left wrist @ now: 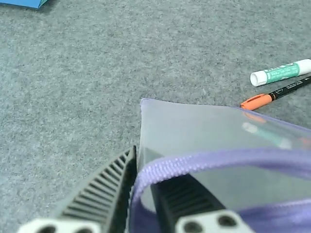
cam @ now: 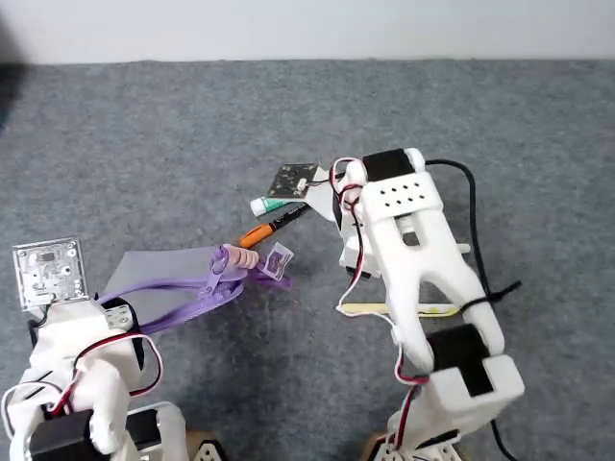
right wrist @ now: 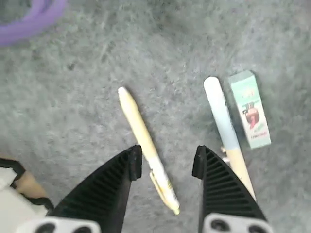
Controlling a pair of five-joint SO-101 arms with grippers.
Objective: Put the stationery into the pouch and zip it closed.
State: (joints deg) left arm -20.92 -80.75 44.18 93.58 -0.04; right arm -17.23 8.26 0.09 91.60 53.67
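Pouch (left wrist: 194, 131) | mouth end held up off tabletop (cam: 144, 125), soft and limp; purple zipper edge (left wrist: 204, 162) is pinched between fingers of left gripper (left wrist: 141, 194) | yellow pen (right wrist: 138, 126) | judged light, stiff, slippery; is straddled by part-open, empty right gripper (right wrist: 167, 155); mid-barrel hold is advised

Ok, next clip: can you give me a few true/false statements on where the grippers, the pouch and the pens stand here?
1. The left gripper is clamped on the pouch at its purple zipper. True.
2. The right gripper is shut on the yellow pen. False: it is open, a finger on either side of the pen, which lies on the table.
3. The orange pen and the glue stick lie outside the pouch. True.
4. The pouch is zipped closed. False: the two sides of the purple zipper stand apart.
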